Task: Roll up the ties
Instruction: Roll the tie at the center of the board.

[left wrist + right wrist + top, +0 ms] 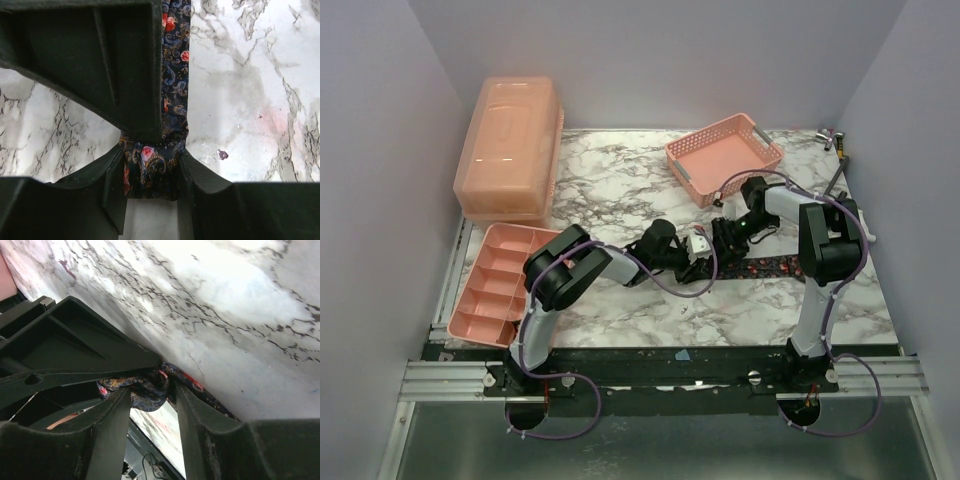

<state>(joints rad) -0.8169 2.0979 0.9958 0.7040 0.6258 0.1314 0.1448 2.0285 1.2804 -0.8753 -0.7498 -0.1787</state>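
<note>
Black jaws of the left gripper (151, 150) pinch a bunched end of the patterned tie (175, 90), which runs flat across the marble table (250, 75) right of centre. Opposite, the right gripper (152, 390) straddles the same wad; whether its jaws press it cannot be told. Farther out: a pink basket (725, 155) at the back, a lidded pink box (510, 145) and divided tray (495, 285) on the left.

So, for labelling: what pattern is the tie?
Navy paisley tie with red flowers; left wrist view.
</note>
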